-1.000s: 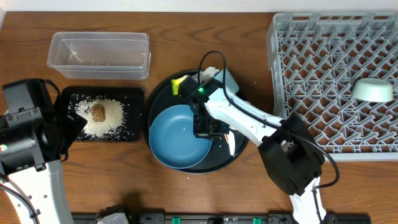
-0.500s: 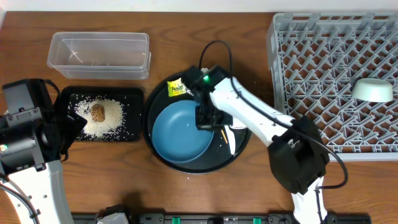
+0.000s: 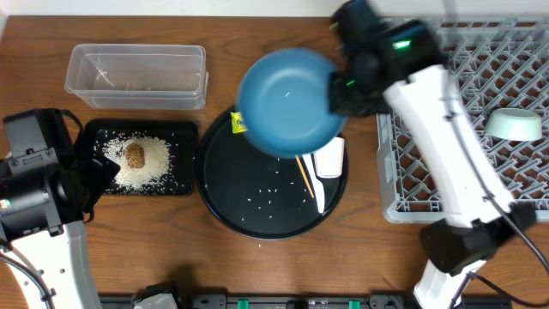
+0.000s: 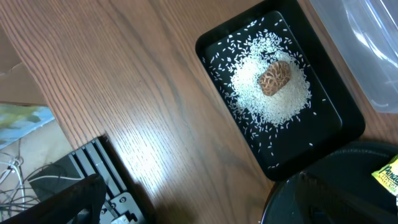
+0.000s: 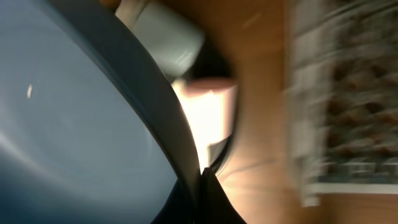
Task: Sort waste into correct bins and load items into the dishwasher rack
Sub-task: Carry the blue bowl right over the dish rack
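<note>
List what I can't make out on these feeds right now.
- Overhead: the lifted dark blue bowl covers part of the yellow wrapper and the round black tray's far rim.
- Overhead: the right gripper's fingertips are hidden by its own wrist.
- Right wrist: motion blur smears the dishwasher rack; pegs unreadable.
- Left wrist: the clear tub is cut off by the top and right edges.

Large dark blue bowl (image 3: 287, 103) aloft beside rack (image 3: 429, 180) (rim gripped), mint bowl (image 3: 515, 125) inside rack
</note>
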`<move>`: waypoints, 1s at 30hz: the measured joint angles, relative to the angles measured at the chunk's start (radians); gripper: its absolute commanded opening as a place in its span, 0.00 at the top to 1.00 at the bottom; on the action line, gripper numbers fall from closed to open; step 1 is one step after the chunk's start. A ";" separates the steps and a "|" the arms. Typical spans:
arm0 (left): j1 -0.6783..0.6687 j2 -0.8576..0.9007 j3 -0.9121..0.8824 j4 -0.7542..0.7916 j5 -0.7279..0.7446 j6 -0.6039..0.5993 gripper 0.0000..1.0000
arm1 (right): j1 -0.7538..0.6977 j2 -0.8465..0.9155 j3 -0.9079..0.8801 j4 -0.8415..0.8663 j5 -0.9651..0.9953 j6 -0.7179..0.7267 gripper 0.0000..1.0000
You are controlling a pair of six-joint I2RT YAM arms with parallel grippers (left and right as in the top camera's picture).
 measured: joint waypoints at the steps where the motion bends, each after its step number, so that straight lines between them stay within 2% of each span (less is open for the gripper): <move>1: 0.000 0.000 0.000 0.000 0.000 0.000 0.02 | -0.034 -0.006 0.021 -0.011 0.024 -0.008 0.99; 8: 0.000 0.000 0.000 0.000 0.000 0.000 0.02 | -0.278 -0.022 0.075 -0.082 0.309 -0.044 0.99; 15: 0.000 0.000 0.000 0.000 0.000 0.000 0.02 | -0.449 -0.022 0.076 -0.060 0.587 -0.026 0.99; 23: 0.000 0.001 0.000 0.000 0.000 0.000 0.02 | -0.545 -0.022 0.076 -0.046 0.827 0.066 0.99; 30: 0.000 0.001 0.000 0.000 0.000 0.000 0.02 | -0.566 -0.017 0.077 0.086 0.963 0.089 0.99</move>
